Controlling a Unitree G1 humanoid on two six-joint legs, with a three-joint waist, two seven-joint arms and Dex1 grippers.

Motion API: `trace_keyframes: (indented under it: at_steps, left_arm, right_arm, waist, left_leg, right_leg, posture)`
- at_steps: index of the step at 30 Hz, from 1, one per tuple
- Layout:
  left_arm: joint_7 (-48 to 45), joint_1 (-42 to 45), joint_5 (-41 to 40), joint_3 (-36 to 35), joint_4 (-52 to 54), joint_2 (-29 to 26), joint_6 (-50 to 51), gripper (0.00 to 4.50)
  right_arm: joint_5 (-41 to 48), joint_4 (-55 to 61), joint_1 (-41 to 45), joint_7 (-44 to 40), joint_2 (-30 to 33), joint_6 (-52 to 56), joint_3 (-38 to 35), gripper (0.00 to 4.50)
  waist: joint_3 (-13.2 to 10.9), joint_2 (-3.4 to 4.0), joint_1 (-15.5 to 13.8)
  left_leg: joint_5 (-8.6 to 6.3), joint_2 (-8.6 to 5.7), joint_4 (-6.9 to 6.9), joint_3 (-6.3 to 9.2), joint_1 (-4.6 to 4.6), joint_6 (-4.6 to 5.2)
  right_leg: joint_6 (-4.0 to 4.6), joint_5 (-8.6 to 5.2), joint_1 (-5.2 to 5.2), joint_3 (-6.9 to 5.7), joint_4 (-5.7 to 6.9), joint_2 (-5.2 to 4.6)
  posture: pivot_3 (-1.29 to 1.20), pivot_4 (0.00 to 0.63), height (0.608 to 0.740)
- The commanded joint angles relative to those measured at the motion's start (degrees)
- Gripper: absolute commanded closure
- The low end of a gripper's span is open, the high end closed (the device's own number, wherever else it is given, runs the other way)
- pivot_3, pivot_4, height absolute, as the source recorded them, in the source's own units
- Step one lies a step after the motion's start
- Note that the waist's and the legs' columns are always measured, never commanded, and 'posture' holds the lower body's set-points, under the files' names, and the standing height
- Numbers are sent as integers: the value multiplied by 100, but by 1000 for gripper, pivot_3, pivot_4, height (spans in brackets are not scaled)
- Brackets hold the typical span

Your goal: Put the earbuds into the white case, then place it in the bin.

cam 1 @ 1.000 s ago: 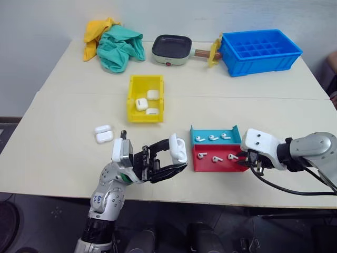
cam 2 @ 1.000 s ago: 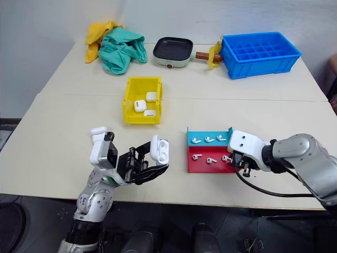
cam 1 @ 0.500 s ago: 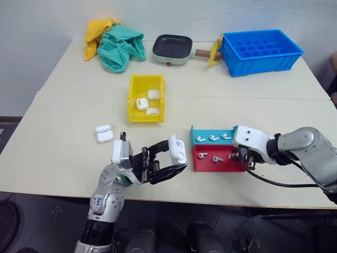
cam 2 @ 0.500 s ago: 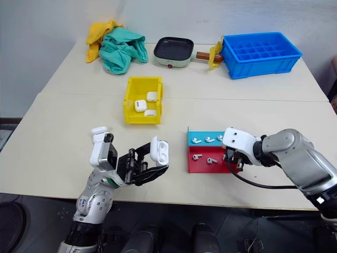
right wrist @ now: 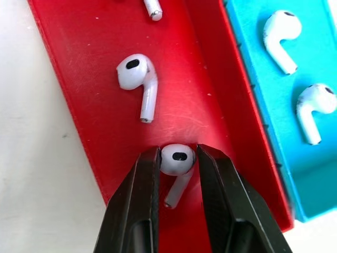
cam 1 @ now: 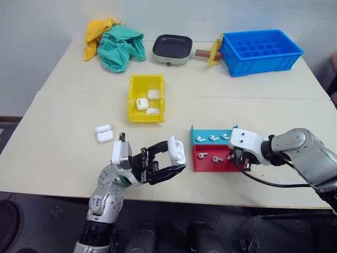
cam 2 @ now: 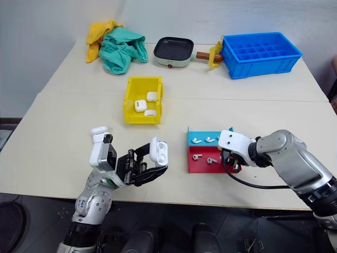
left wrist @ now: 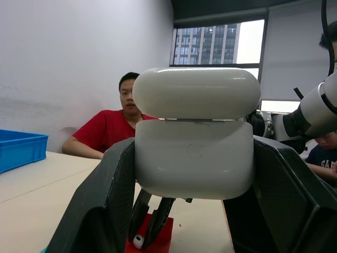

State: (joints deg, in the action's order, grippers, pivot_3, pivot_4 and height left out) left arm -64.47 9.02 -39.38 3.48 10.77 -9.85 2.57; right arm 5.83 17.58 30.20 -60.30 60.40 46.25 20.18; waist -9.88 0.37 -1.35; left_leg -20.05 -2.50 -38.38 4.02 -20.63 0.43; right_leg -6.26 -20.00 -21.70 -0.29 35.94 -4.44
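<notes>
The open case (cam 1: 177,149) is clamped in the left gripper (cam 1: 167,158) above the table (cam 1: 63,153); an earbud (right wrist: 176,161) is pinched by the right gripper (right wrist: 178,174) in the red tray (right wrist: 95,95); three cases are seen in the bin (cam 1: 146,83)

White case (cam 1: 177,149) (lid ajar) upright; earbuds (right wrist: 138,79) seemingly in trays.
</notes>
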Motion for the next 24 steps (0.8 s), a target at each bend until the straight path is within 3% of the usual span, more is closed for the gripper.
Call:
trace_keyframes:
  at_steps: [1,17,20,24]
  left_arm:
    - [7,-21,0,15,170,-12,-94,1710]
    - [4,-75,47,23,193,-11,-173,1710]
    - [-8,-72,51,29,180,-8,-207,1710]
    - [-49,-59,46,44,163,-11,-241,1710]
  right_arm:
    - [-118,30,88,-88,-7,-49,28,3418]
    - [-330,37,45,-354,36,34,41,3418]
    - [-345,20,37,-376,35,16,36,3995]
    - [-336,15,55,-362,-11,3,-3,4037]
  waist:
    - [0,0,0]
    - [0,0,0]
    - [0,0,1]
    - [0,0,1]
  left_leg:
    - [0,0,0,0,0,0]
    - [0,0,0,0,0,0]
    - [0,0,0,0,0,0]
    - [0,0,-2,0,0,0]
  right_leg:
    - [0,0,0,0,0,0]
    - [0,0,0,0,0,0]
    - [0,0,0,0,0,0]
    - [0,0,1,0,0,0]
  posture:
    - [0,150,740]
    - [0,150,740]
    - [0,150,740]
    - [0,150,740]
